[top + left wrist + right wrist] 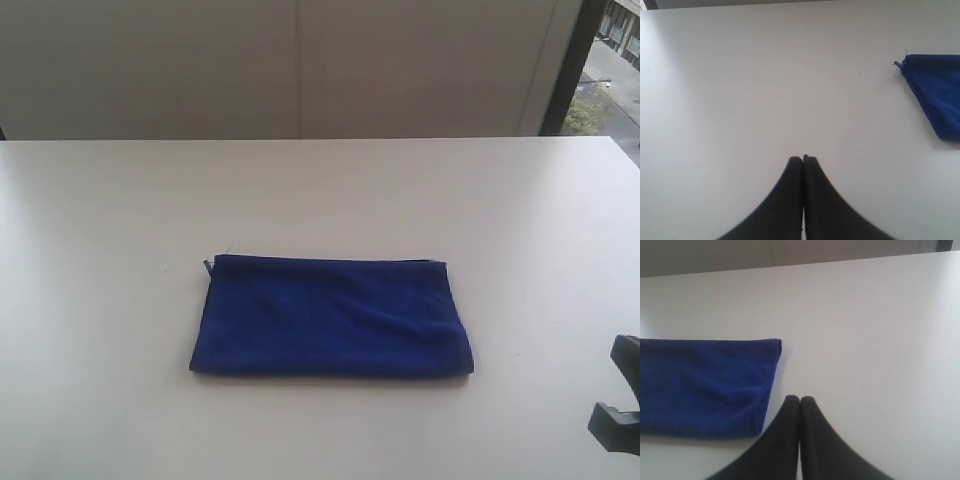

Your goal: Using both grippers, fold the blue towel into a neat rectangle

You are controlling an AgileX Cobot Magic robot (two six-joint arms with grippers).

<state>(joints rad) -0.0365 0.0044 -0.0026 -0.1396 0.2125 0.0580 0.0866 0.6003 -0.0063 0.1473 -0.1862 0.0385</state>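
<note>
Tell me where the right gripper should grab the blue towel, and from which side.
Grip the blue towel at its near right corner, where stacked layer edges show. Come low from the right: it lies flat, and the shut right gripper is beside that end.

My exterior camera sits high above one edge of the tabletop (100,220). It looks down and across toward a wall, with the towel (330,318) mid-frame at middle distance. My left wrist camera looks low along the left end effector (803,159) over bare tabletop and catches only the left end of the towel. My right wrist camera looks past the right end effector (800,399) from nearer, showing one whole end of the towel. All three views share the towel.
</note>
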